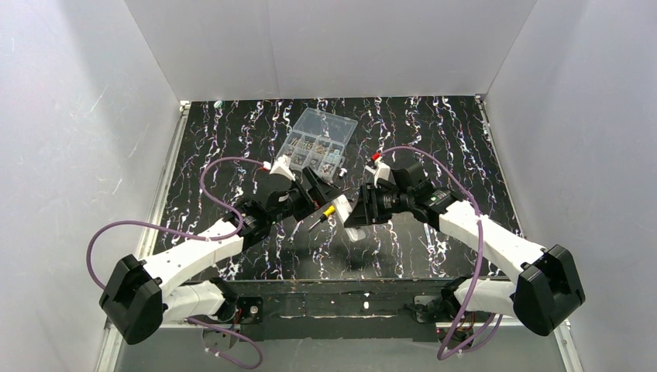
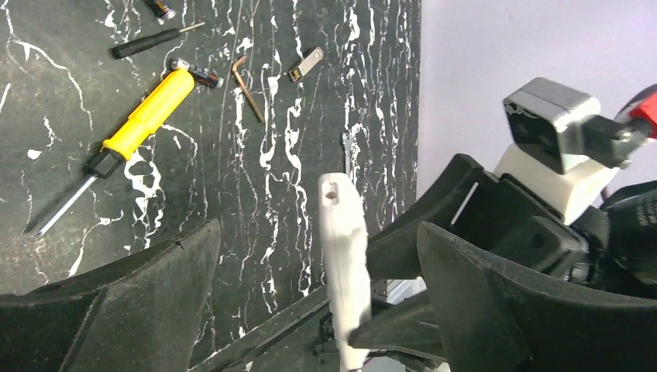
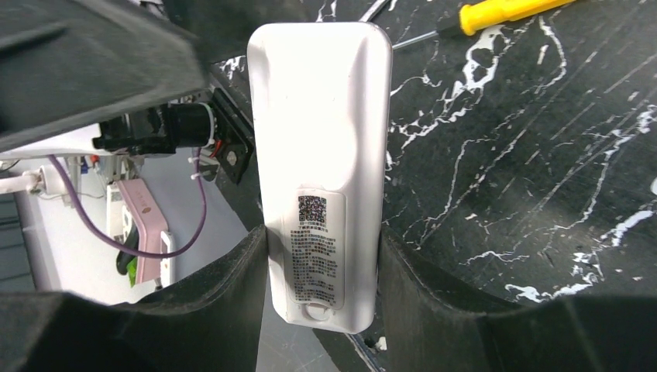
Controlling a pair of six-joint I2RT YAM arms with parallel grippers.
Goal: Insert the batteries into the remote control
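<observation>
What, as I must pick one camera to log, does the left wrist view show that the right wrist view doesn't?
Only left wrist: a brown L-shaped metal hex key, a thin black screwdriver and a small dark cylindrical battery. Only right wrist: the flat back of the slim white plastic remote control with its printed QR-code label. Both: that remote, edge-on in the left wrist view, held in the right gripper; the yellow-handled screwdriver; the black white-veined tabletop.

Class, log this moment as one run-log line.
right gripper: shut on remote control | left gripper: open, either side of it | screwdriver: on table
</observation>
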